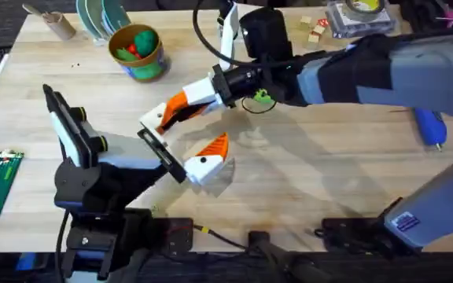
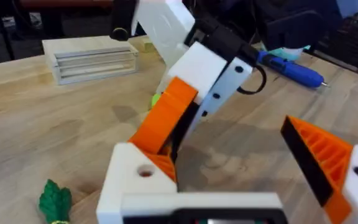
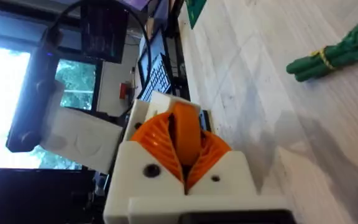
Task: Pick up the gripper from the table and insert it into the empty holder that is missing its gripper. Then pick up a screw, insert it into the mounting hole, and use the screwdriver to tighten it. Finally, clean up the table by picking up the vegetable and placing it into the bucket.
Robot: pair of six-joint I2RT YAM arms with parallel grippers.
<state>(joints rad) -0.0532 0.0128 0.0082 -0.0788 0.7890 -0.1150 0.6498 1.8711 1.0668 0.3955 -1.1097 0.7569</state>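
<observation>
At the table's middle, my right gripper (image 1: 170, 112) is clamped on the orange gripper (image 2: 166, 121), pushing it into my left gripper's (image 1: 187, 149) holder (image 2: 135, 177); left jaws apart; screw, screwdriver (image 1: 430, 126), vegetable (image 3: 334, 53) left.

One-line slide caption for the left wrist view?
Right gripper presses the orange gripper into the left arm's white holder, blue screwdriver behind.
</observation>
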